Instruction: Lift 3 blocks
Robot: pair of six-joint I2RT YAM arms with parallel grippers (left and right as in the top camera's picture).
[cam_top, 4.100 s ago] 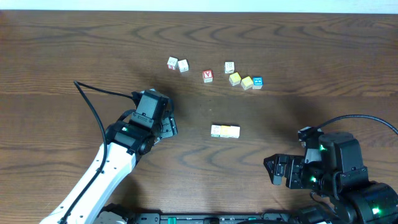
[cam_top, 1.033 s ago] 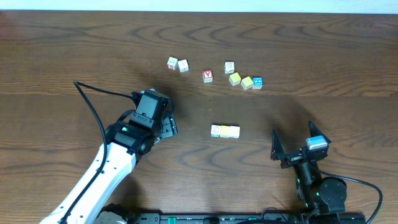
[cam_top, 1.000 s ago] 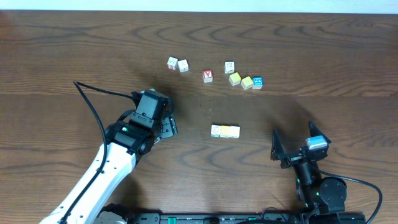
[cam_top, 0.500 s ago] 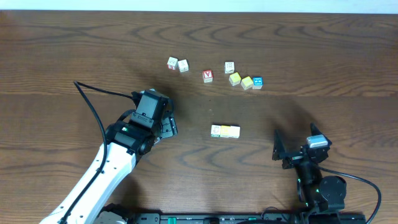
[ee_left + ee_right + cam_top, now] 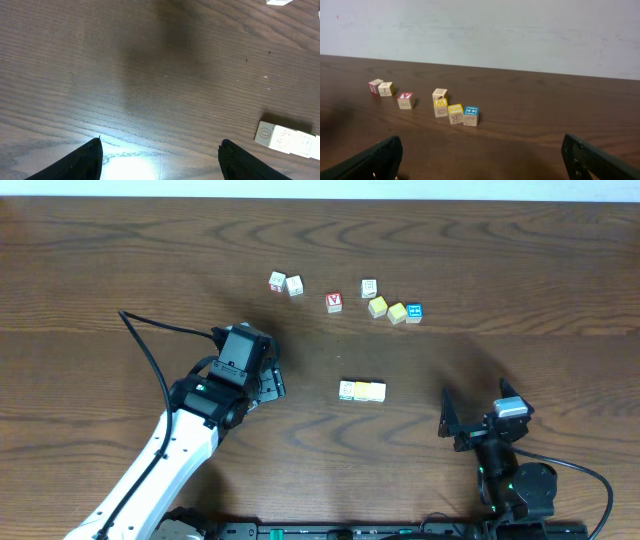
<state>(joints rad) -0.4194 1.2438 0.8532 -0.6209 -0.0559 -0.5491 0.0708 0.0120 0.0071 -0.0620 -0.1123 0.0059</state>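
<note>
Three small blocks lie touching in a short row on the table: a white one with a green mark (image 5: 347, 390), a yellow one (image 5: 362, 391) and a cream one (image 5: 377, 391). In the left wrist view the row (image 5: 287, 140) shows at the right edge, partly cut off. My left gripper (image 5: 275, 383) is open, left of the row and apart from it, with bare wood between its fingers (image 5: 160, 150). My right gripper (image 5: 477, 408) is open too, right of the row and nearer the table's front edge, holding nothing (image 5: 481, 145). The row does not show in the right wrist view.
Several other cubes stand at the back: a pale pair (image 5: 285, 283), a red-faced one (image 5: 334, 302), a cream one (image 5: 369, 288), two yellow ones (image 5: 387, 310) and a blue-faced one (image 5: 414, 312). A black cable (image 5: 150, 340) trails from the left arm. A pale wall (image 5: 480, 30) rises behind the table.
The right arm has swung from a folded pose into a low stance with its open fingers spread, then shifted slightly right. The left arm and all blocks have stayed put.
</note>
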